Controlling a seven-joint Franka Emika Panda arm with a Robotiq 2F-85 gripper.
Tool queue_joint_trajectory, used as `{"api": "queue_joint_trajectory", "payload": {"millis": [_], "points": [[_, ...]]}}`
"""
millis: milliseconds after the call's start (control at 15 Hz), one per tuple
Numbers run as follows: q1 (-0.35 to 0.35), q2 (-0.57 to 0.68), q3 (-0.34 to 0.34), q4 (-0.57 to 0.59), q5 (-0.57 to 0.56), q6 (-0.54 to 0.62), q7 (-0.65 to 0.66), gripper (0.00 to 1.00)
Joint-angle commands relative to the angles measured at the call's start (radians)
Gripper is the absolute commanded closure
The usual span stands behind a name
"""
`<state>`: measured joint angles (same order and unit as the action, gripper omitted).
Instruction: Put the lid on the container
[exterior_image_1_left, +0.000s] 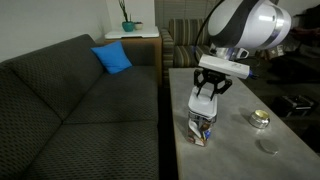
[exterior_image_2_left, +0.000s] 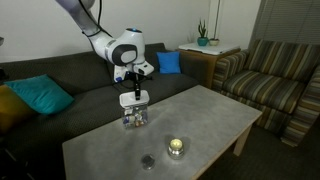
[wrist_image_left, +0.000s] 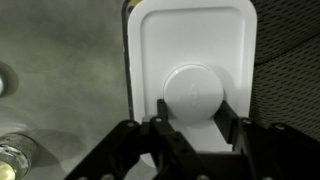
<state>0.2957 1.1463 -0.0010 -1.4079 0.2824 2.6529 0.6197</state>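
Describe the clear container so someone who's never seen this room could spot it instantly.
Start at the grey table in front of the dark sofa. On its sofa side, directly beneath the gripper and white lid, stands the clear container. Unlike the low round tin and grey disc, it is tall and see-through.

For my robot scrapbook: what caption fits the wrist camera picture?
Looking down: the gripper pinches the white lid by its round bump, grey table alongside.
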Motion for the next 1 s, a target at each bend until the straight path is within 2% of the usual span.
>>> {"api": "queue_joint_trajectory", "payload": {"millis": [0,400,733,800,867,933], "points": [[0.038,-0.004,-0.042,-0.038,-0.029,-0.014,0.073,0.74],[0.065,0.007,-0.068,-0.056,-0.075,-0.054,0.179,0.74],[0.063,0.036,-0.066,-0.006,-0.116,-0.126,0.224,0.74],[0.064,0.039,-0.064,-0.004,-0.125,-0.125,0.223,0.39],[0.064,0.035,-0.062,-0.007,-0.130,-0.125,0.221,0.22],[0.065,0.029,-0.062,-0.016,-0.137,-0.120,0.217,0.16]]}}
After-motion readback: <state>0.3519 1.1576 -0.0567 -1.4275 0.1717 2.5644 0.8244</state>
